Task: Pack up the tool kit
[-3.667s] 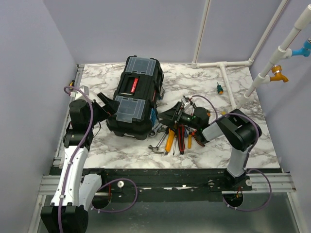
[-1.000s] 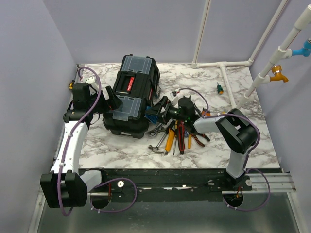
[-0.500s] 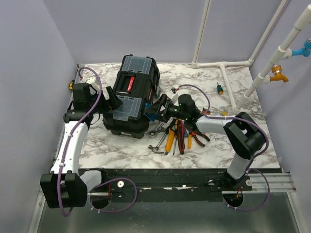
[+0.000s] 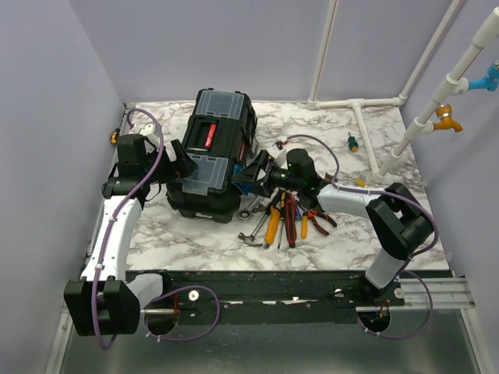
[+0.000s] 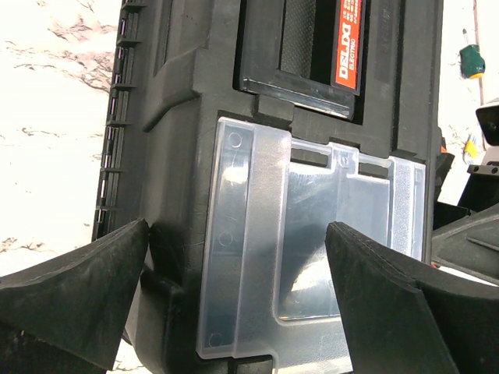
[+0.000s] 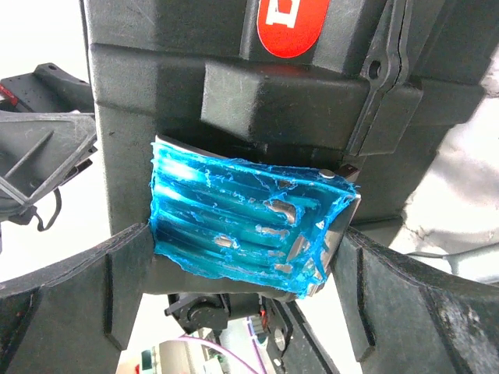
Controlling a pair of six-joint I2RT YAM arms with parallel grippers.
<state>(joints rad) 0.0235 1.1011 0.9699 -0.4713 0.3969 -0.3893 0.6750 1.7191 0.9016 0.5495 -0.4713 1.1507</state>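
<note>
The black toolbox (image 4: 214,152) lies shut at the table's centre-left, with clear compartment lids and a red label. My left gripper (image 4: 178,164) is open at its left side. In the left wrist view the gripper (image 5: 235,234) straddles the edge of a clear compartment lid (image 5: 312,249). My right gripper (image 4: 254,171) is open at the box's right side. In the right wrist view the gripper (image 6: 245,238) has a finger on each side of the blue latch (image 6: 242,226). Loose tools (image 4: 282,218) lie on the table right of the box.
The tool pile holds a hammer (image 4: 253,234), yellow-handled screwdrivers (image 4: 273,226) and red pliers (image 4: 290,218). A green screwdriver (image 4: 352,142) lies at the back right. White pipes (image 4: 366,132) run along the back right of the marble table (image 4: 195,241).
My left gripper stayed at the toolbox's left side and the box shifted a little. My right gripper moved a little left and up at the blue latch.
</note>
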